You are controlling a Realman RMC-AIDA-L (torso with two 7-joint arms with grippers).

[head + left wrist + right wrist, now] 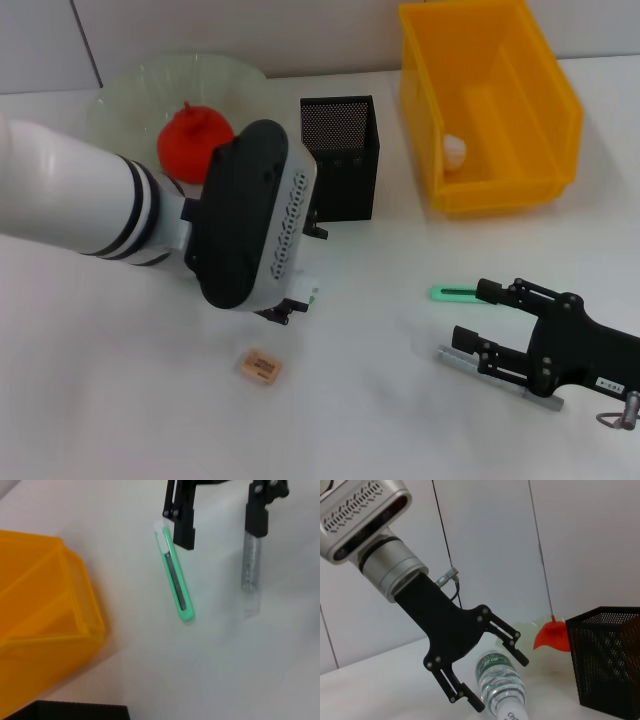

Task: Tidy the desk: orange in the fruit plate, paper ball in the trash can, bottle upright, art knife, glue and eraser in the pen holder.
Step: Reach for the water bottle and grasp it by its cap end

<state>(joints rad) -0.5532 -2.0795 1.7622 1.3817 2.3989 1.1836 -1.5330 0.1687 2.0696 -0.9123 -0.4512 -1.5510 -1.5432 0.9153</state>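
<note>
- While the left gripper [490, 672] hangs with fingers apart around the lying bottle [504, 687], the orange [193, 138] sits in the plate [130, 95] at 11 o'clock.
- Right gripper [478, 325], fingers spread, straddles the gap between knife [452, 292] and glue stick [455, 357] at 4 o'clock.
- Eraser [259, 366] lies at 6 o'clock; paper ball [454, 150] sits in the yellow bin [545, 90] beside the pen holder [342, 155].

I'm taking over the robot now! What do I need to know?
Left gripper: open, at the bottle, which lies on its side.
Right gripper: open, low over the desk; knife and glue lie by its fingers.
Eraser: on the desk, near the left arm.
Done: orange in plate, paper ball in bin.
Left: stand the bottle up; knife, glue and eraser into the holder.
</note>
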